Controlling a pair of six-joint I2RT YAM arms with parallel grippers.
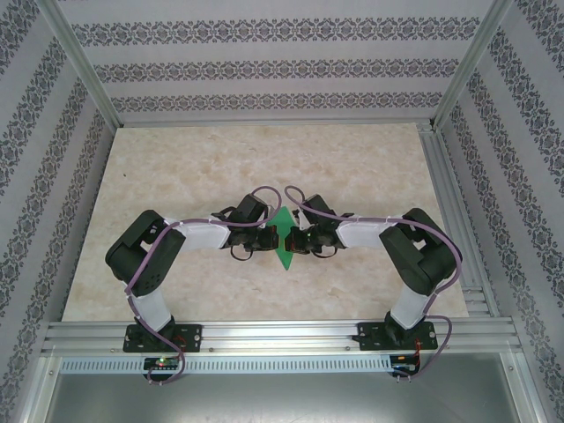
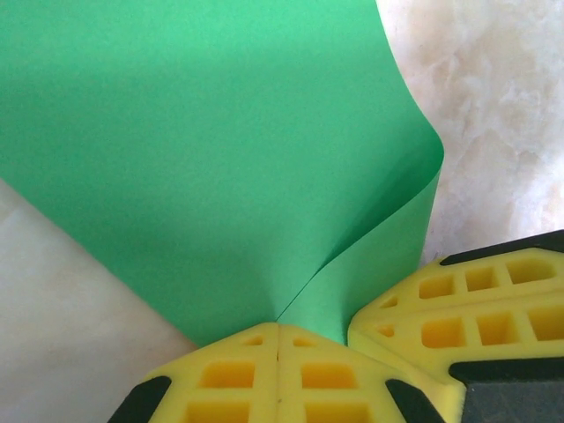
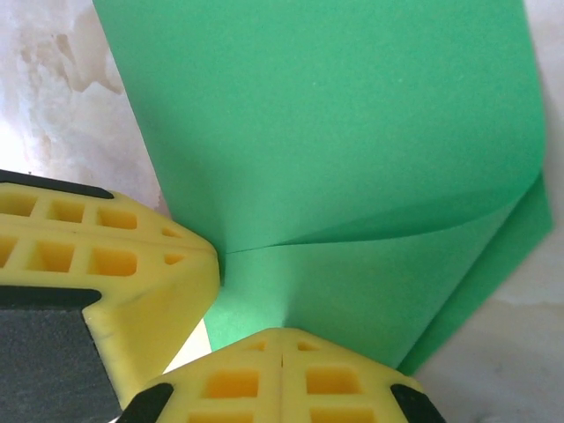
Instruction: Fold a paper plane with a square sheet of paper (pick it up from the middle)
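Marbled table (image 1: 176, 167) overhead; wrist views reveal green paper (image 2: 220, 159) curling.

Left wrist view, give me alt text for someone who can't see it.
The yellow left pincer, shut, pinches a bright green sheet of paper, which curls over in a soft fold above a pale marbled table.

Floral-striped wallpaper walls (image 1: 264, 66) enclose a beige marbled tabletop (image 1: 264, 150) left, far and right; aluminium rails (image 1: 282, 335) line its near edge
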